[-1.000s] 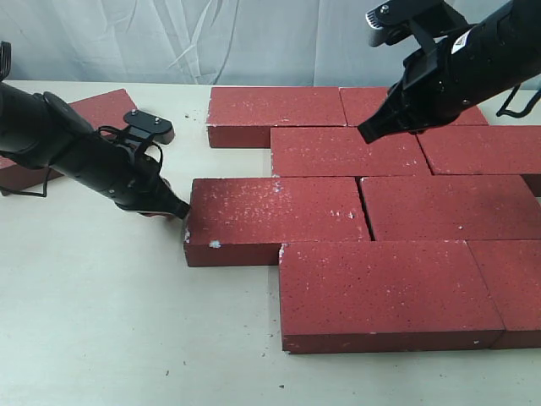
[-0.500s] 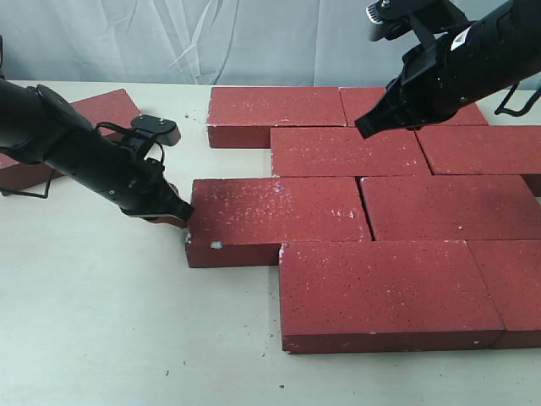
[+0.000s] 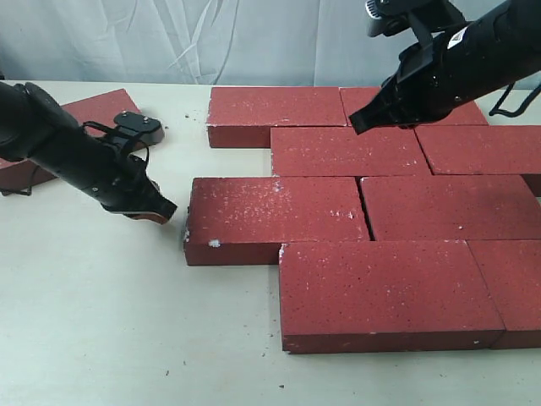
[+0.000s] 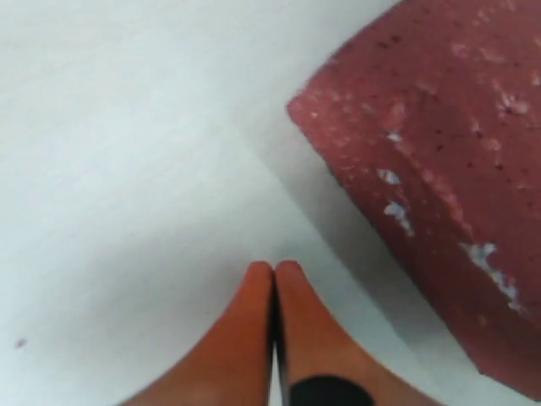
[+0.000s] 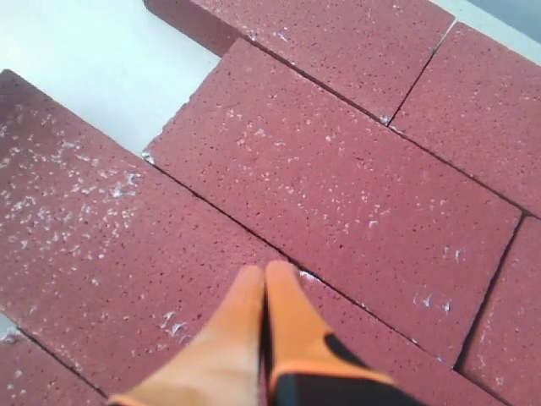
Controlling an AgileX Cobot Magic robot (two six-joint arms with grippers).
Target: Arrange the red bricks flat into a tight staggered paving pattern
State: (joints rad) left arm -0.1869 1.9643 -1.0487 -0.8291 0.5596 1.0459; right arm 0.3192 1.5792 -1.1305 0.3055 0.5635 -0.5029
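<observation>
Red bricks (image 3: 372,211) lie flat on a pale table (image 3: 101,321). Eight are in view, packed into four staggered rows, with the joints of each row offset from those of the next. The landmark is the jutting brick (image 3: 275,216), the left one in the third row from the back. Its left end sticks out past the front row and faces bare table. Its joint with the neighbour on its right shows as a dark line, a shade wider than the other joints. By my reading, this brick wants a nudge rightwards to close up. One loose brick (image 3: 101,108) lies well to the left of the jutting brick and further back. It is skewed, partly hidden by the left arm (image 3: 59,148), and not yet part of the paving.

The left gripper (image 3: 162,210) sits low over the table just beside the jutting brick's open left end, with a sliver of bare table between tip and brick. Its orange fingers (image 4: 254,321) are pressed together with nothing between them, which suits a blunt pusher rather than a clamp. The right gripper (image 3: 359,127) hovers above the row behind the jutting brick, clear of the brick tops. Its fingers are likewise closed tight and empty. It may be placed there to steady the pattern during a push from the left, but that is a guess.
</observation>
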